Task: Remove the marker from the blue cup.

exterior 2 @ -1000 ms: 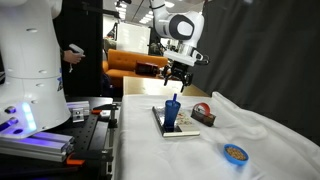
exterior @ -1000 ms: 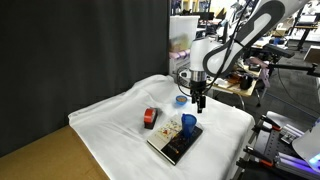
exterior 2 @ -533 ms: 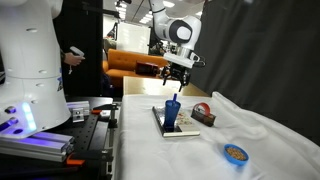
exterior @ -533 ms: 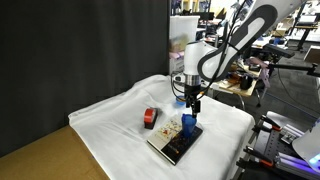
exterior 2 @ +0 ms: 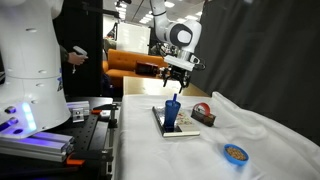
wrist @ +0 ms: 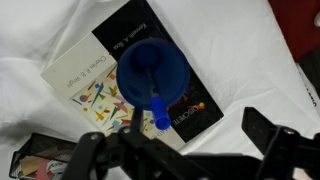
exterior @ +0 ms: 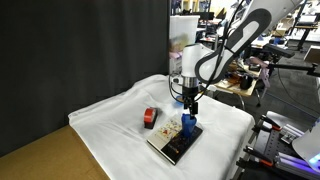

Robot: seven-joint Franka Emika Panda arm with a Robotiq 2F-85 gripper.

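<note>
Blue cup (wrist: 150, 60) upright on a book (wrist: 90, 85), book flat on the white cloth (exterior: 110, 115); same placement in both exterior views. Red tape roll in a black holder (exterior: 150, 117) near the book, apart from the cup.

Marker (wrist: 157, 108) standing inside the cup, blue, leaning on the rim, top end well clear above it. Long axis near vertical, slightly tilted, as in an exterior view (exterior 2: 173, 101). In wrist view, drawn out from the cup floor toward the bottom of frame, i.e. up toward the camera.

Gripper (exterior 2: 178, 86) roughly above the cup, pointing down, close over the marker tip; no contact visible. Fingers (wrist: 265, 135) spread apart, nothing between them held. Marker top over the left finger in wrist view, well off the centre of the gap.

Judgement: approach stage, grasp not yet made. Next: sideways shift to centre the marker, then vertical descent to straddle the marker's top end, then closing across its long axis. Risk: nudging the rim and tipping a light cup.
</note>
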